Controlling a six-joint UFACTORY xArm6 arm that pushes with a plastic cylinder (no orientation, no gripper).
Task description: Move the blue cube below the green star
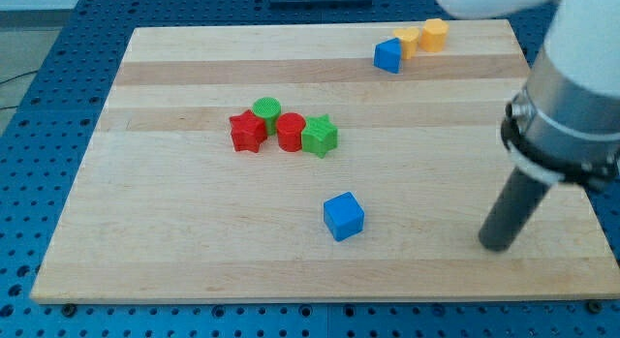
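Note:
The blue cube lies on the wooden board, below and slightly right of the green star. The star sits at the right end of a cluster near the board's middle. My tip rests on the board at the view's right, well to the right of the blue cube and a little lower. It touches no block.
The cluster also holds a red star, a green cylinder and a red cylinder. At the top right lie a blue wedge-like block, an orange block and an orange cylinder.

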